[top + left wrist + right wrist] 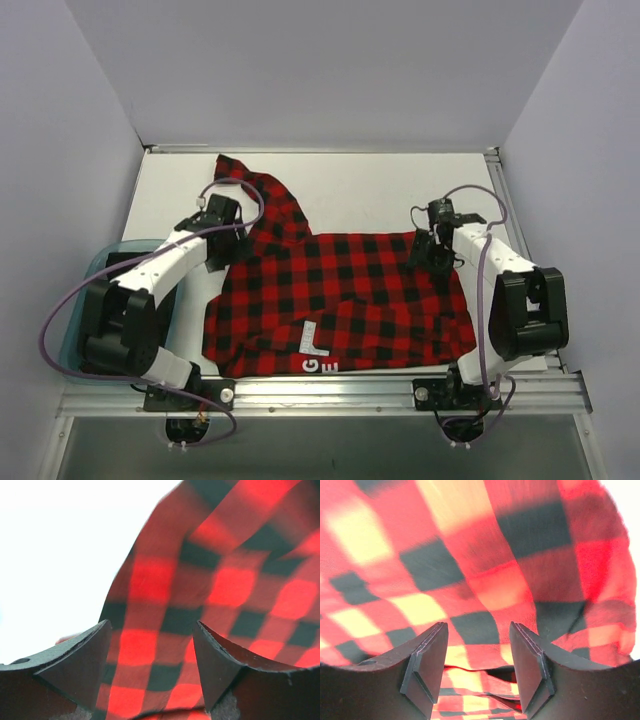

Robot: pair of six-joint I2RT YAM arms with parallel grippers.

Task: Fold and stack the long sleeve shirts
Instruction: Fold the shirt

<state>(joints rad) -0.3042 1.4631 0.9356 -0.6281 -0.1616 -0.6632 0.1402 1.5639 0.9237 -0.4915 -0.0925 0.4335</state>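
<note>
Lying flat on the table (400, 190), flannel shirt (345, 300) is spread with long axis left-right, one sleeve (250, 188) trailing far-left; left gripper (232, 245) is poised at that sleeve's root, fingers wide; right gripper (430, 252) is poised over far-right corner, fingers half-parted, nothing seen clamped.

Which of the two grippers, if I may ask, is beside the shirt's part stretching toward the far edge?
The left gripper, beside the flannel shirt's long far-left stretch; the right gripper sits at its far right corner.
</note>
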